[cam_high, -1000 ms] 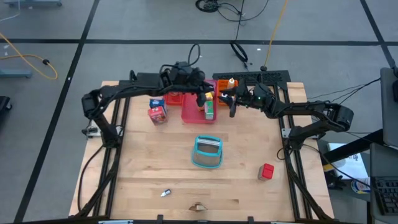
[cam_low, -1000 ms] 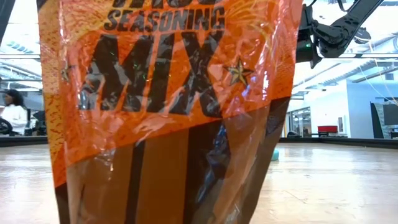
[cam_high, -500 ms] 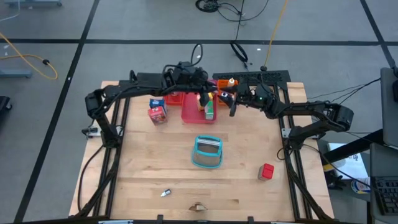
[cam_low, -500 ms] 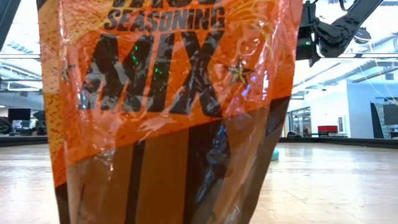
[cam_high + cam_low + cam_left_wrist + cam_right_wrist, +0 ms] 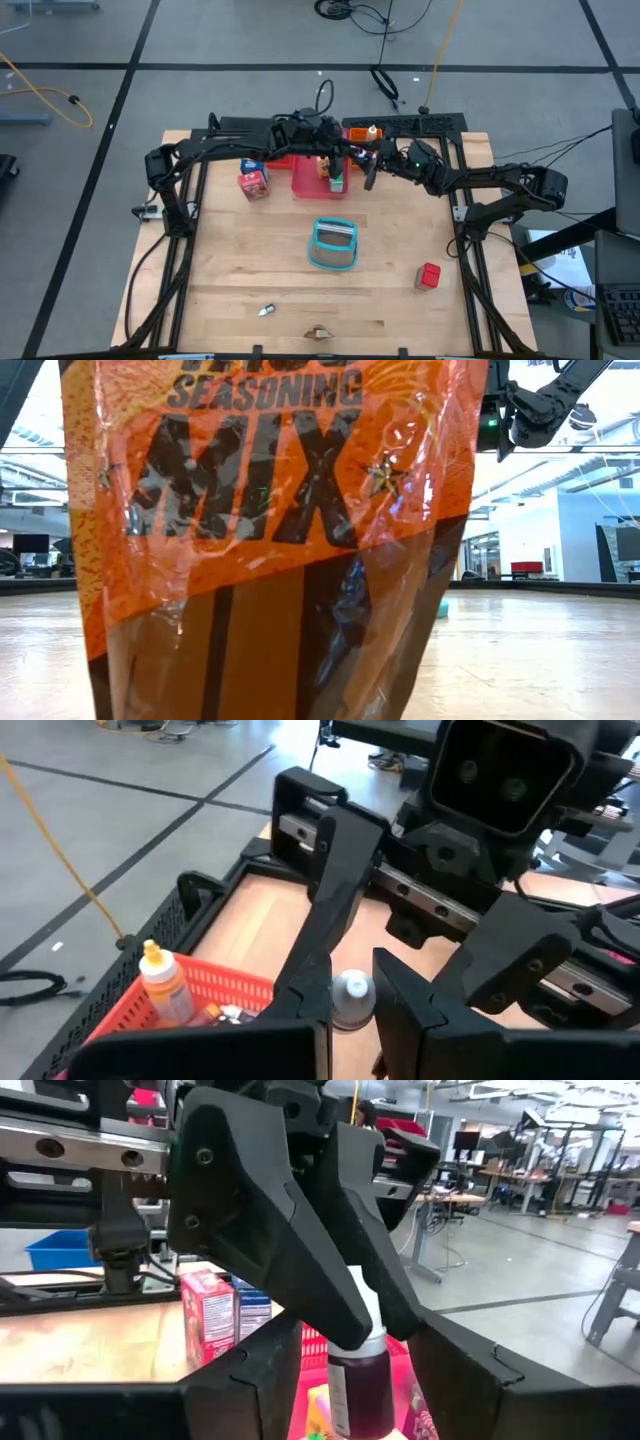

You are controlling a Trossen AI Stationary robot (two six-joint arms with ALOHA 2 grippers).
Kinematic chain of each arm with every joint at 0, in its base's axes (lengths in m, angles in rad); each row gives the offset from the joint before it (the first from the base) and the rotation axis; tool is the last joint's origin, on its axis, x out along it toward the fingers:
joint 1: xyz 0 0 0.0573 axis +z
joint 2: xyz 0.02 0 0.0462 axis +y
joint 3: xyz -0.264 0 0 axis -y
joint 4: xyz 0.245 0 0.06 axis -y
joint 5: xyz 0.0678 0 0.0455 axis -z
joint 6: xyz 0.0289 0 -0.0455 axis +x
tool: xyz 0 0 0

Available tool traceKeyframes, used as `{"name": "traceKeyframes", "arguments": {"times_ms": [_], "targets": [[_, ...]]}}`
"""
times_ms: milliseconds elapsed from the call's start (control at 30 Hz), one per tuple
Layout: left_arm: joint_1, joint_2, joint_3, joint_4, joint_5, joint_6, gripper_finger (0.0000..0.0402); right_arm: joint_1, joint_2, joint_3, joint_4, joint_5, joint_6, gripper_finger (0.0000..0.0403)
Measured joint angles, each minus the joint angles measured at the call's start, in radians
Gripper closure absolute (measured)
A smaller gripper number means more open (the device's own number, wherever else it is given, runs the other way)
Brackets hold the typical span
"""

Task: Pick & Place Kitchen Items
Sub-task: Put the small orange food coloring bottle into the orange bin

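A small dark bottle (image 5: pixel 357 1375) with a white cap stands upright over the pink tray (image 5: pixel 312 182). My left gripper (image 5: pixel 352 1020) is shut on the bottle's top. The fingers of my right gripper (image 5: pixel 355 1390) stand on either side of the bottle's body, open, with a gap on each side. An orange bottle (image 5: pixel 162 985) stands in the red tray (image 5: pixel 215 990). Two cartons (image 5: pixel 252 178) stand left of the pink tray, and a red cube (image 5: pixel 429 275) lies at the near right. My left gripper pinches the bottle's white cap (image 5: pixel 352 992) between its two fingers (image 5: pixel 340 1295). The fingers come slanting down from the table's left. The bottle hangs upright below them. The tray and my right gripper's fingers hide whether its base rests on anything.
A teal basket (image 5: pixel 333 245) sits mid-table. Two tiny items (image 5: pixel 266 310) (image 5: pixel 318 332) lie near the front edge. An orange seasoning-mix packet (image 5: pixel 270 510) stands right in front of the low camera and blocks most of that view. An orange tray (image 5: pixel 360 135) is at the back.
My left gripper has gone a little toward the table's right, closer to my right gripper, over the pink tray.
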Motion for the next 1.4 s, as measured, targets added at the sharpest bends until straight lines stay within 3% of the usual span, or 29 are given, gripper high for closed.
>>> {"name": "traceKeyframes", "arguments": {"times_ms": [133,333,433,833,1133,1267,1400], "targets": [[-0.009,0.000,0.000,0.004,0.004,0.003,0.0368,0.000,0.000,0.000,-0.017,0.000,0.010,0.0257],[-0.010,-0.001,0.000,0.007,0.002,0.018,0.0368,-0.001,0.000,0.001,-0.017,-0.001,0.011,0.0330],[-0.011,-0.002,0.000,0.003,-0.007,0.023,0.0363,-0.001,0.000,0.001,-0.019,-0.001,0.007,0.0331],[-0.008,-0.002,0.000,-0.013,-0.032,0.012,0.0281,-0.038,0.000,0.003,-0.032,0.012,0.023,0.0331],[0.010,-0.029,0.000,-0.070,-0.035,0.021,0.0276,-0.073,0.001,0.005,-0.078,0.011,0.035,0.0335],[0.029,-0.081,-0.002,-0.158,-0.087,0.059,0.0275,-0.108,0.002,-0.001,-0.113,0.076,0.046,0.0340],[0.031,-0.129,-0.002,-0.269,-0.174,0.064,0.0275,-0.149,-0.002,0.001,-0.127,0.028,0.066,0.0340]]}}
